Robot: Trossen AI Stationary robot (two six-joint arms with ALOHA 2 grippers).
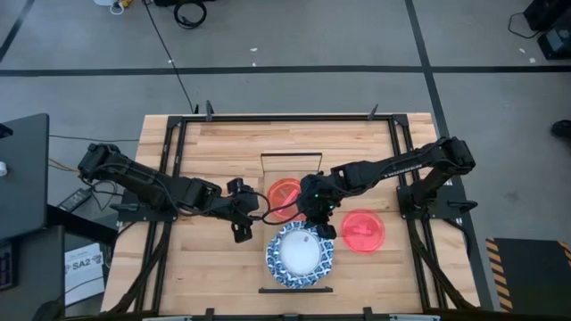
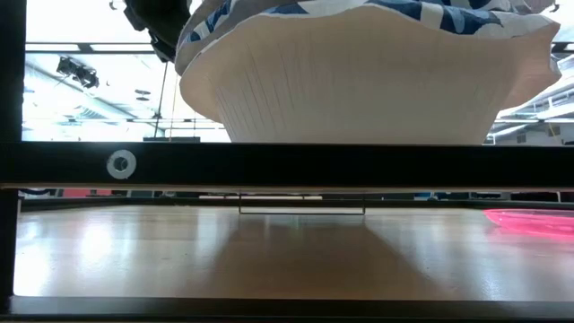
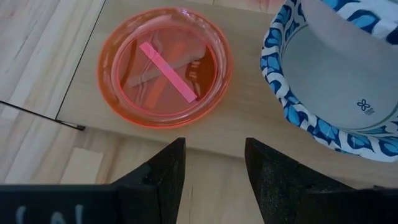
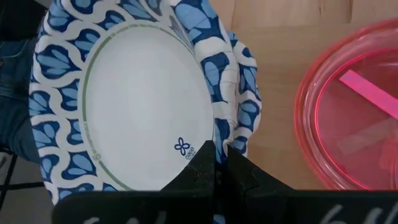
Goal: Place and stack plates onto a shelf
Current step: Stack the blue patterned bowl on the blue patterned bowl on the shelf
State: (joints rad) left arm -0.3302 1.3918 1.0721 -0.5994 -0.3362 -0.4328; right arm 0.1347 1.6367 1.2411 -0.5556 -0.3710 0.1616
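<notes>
Now blue-rimmed plate point(image 4: 143, 106) between right jaws

My right fingers point(image 4: 219, 163) pinch the blue-rimmed white plate point(image 1: 301, 256) by its rim; two red-pink plates point(image 1: 285, 193) point(image 1: 363, 231) flank them, seemingly flat.

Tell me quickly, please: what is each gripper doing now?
Left gripper: open, empty.
Right gripper: closed on the blue-rimmed plate.

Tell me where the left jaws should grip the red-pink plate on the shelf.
Grip the red-pink plate at its raised rim on the edge nearest the left gripper, one jaw inside and one outside. It lies flat on the shelf, so only the rim offers a hold.
</notes>
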